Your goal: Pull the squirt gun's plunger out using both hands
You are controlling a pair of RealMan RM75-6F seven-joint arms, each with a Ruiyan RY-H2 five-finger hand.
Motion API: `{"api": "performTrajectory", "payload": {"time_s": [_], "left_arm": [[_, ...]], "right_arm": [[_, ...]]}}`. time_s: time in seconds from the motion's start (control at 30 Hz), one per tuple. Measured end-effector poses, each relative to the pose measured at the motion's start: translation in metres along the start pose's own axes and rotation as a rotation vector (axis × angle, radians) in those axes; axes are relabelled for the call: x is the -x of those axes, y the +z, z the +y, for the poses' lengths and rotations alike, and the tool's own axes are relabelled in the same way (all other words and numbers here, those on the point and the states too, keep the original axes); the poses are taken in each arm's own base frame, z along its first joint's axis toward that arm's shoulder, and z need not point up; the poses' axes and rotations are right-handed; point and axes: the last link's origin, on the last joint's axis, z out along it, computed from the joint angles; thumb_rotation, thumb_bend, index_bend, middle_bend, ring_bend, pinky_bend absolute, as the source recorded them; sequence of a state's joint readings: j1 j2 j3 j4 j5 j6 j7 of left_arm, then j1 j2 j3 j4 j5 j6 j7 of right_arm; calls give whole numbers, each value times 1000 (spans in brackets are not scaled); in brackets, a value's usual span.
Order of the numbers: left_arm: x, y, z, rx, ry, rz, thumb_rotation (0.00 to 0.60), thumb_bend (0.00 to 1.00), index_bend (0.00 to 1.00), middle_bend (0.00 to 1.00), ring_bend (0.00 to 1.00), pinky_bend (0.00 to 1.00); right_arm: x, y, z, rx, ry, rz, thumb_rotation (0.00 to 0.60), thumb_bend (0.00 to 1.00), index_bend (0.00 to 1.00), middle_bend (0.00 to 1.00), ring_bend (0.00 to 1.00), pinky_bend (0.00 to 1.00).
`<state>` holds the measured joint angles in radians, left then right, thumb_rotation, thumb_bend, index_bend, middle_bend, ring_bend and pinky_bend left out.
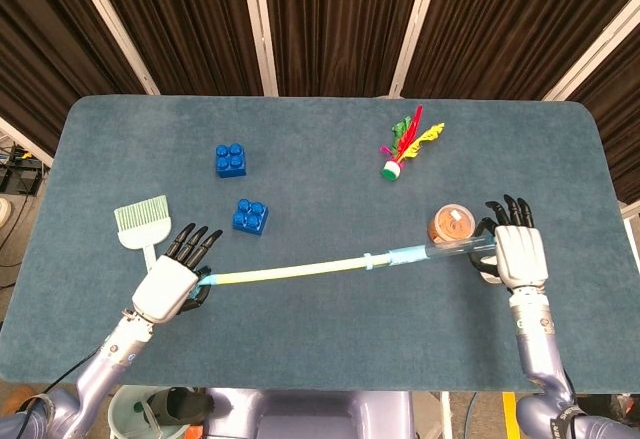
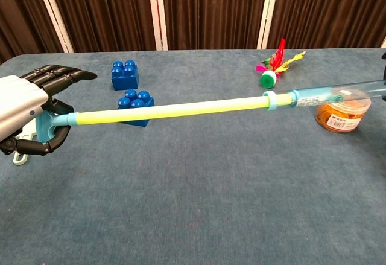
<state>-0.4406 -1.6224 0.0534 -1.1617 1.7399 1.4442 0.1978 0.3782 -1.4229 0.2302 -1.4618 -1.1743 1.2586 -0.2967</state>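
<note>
From the head view, the left hand [image 1: 172,284] sits at the lower left of the frame, its fingers curled around the blue handle at the end of the plunger [image 1: 290,274], a long yellow rod. The right hand [image 1: 518,256] is at the lower right, wrapped around the far end of the squirt gun's clear barrel [image 1: 440,251]. The toy stretches almost straight across the lower part of the blue worktop [image 1: 320,349], the plunger drawn far out of the barrel. Two blue building blocks [image 1: 230,159] lie at the upper left, one green hand brush [image 1: 142,225] is just beside the left hand, one feathered shuttlecock [image 1: 405,144] lies upper right, and one round orange tub [image 1: 451,225] sits just behind the barrel.

In the chest view, the left hand [image 2: 24,111] at the left edge grips the plunger handle, upper fingers stretched over it and lower ones hooked beneath. The plunger [image 2: 169,110] runs rightward into the barrel [image 2: 335,93], which leaves the frame at the right edge, where the right hand is barely visible. The barrel's printed label is too small to read, as is the orange tub's [image 2: 338,114].
</note>
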Motion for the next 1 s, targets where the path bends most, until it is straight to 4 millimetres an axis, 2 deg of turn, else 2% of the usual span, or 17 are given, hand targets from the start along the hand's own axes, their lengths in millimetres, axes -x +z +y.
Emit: {"api": "performTrajectory", "payload": {"time_s": [0.57, 0.67, 0.83, 1.0], "left_arm": [[3, 0, 2, 3, -1, -2, 600, 605, 688, 36, 4, 0], [3, 1, 3, 3, -2, 1, 600, 557, 595, 32, 4, 0], [7, 2, 4, 1, 6, -3, 600, 461, 355, 30, 4, 0], [14, 4, 0, -19, 16, -12, 600, 416, 251, 24, 4, 0]], "right_arm": [[-6, 5, 16, 48, -13, 13, 600, 395, 813, 209, 57, 46], [-6, 5, 15, 45, -13, 10, 600, 395, 812, 208, 57, 46], [-2, -7, 19, 50, -10, -1, 600, 395, 809, 207, 58, 46], [6, -23, 25, 60, -26, -21, 600, 393, 791, 200, 58, 47]]}}
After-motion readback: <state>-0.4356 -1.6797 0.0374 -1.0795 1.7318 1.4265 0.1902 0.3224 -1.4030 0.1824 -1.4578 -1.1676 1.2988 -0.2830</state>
